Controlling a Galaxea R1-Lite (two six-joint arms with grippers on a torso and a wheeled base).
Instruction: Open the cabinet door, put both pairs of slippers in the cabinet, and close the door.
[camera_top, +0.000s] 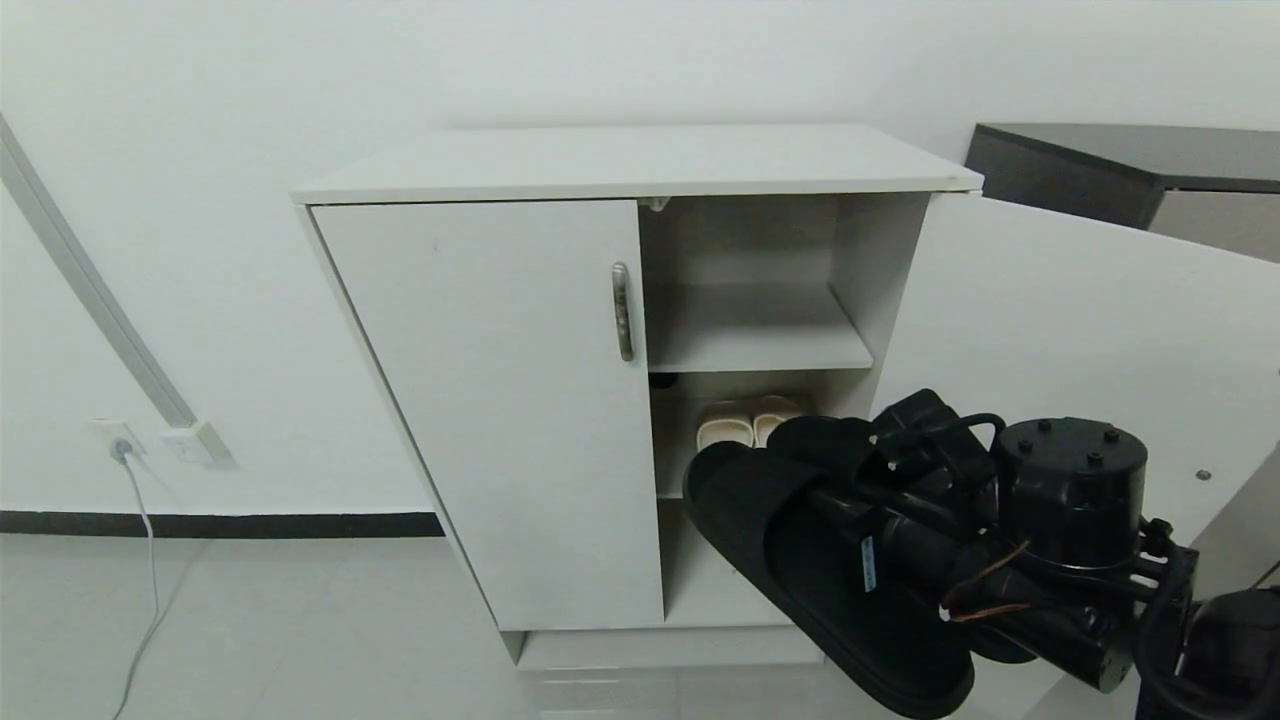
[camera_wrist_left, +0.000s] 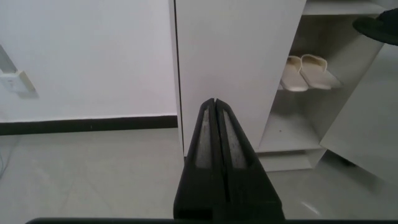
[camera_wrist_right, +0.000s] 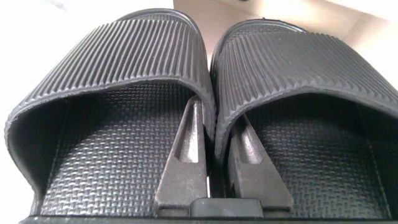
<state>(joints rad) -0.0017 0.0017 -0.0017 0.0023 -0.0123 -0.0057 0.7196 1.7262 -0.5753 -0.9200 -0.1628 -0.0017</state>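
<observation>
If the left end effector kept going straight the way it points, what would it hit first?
Most likely the cabinet's closed door: the left end effector points at its lower part. The cream slippers in the open side lie off that line. Depth is unclear.

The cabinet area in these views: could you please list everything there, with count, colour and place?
cabinet: one, white, against the wall; left door shut, right door open.
handle: one, grey metal, on the shut door.
cream slippers: one pair, cream, in the middle compartment.
black slippers: one pair, black, held before the open side.
socket: one, white, low on the wall, grey cord plugged in.
counter: one, black, behind the open door.
left tool: one, black, shut, empty, low before the cabinet.
right tool: one, black, shut on the black slippers.
</observation>
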